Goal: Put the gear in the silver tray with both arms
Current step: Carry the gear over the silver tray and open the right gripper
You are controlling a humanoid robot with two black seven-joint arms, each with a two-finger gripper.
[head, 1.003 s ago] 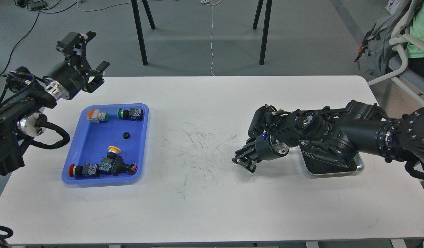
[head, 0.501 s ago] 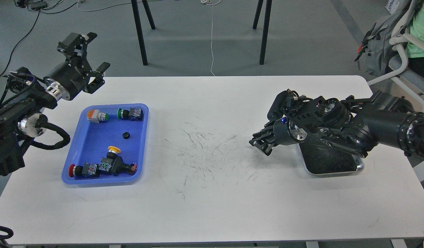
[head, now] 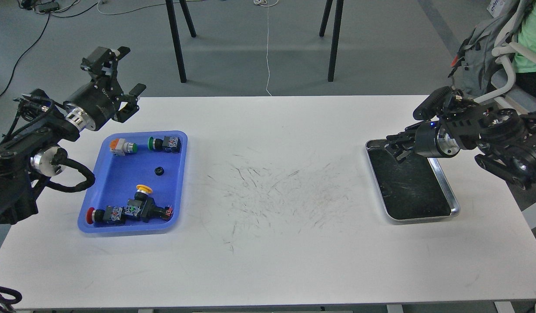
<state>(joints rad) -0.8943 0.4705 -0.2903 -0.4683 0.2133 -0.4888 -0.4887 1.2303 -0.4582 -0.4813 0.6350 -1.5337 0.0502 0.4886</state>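
Since a second ago, the right tool (head: pixel 397 150) has swung back from mid-surface to the silver tray's (head: pixel 444 187) far left corner; whether its fingers are apart I cannot tell. The left tool (head: pixel 120 82) hangs spread wide beyond the blue tray (head: pixel 120 184), holding nothing. A small black gear (head: pixel 159 171) lies in the blue tray. Judging by this, picking has not begun: the left tool would have to descend onto it.

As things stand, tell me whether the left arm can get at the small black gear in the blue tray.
Probably yes: the left gripper hangs open beyond the blue tray, with nothing over the gear.
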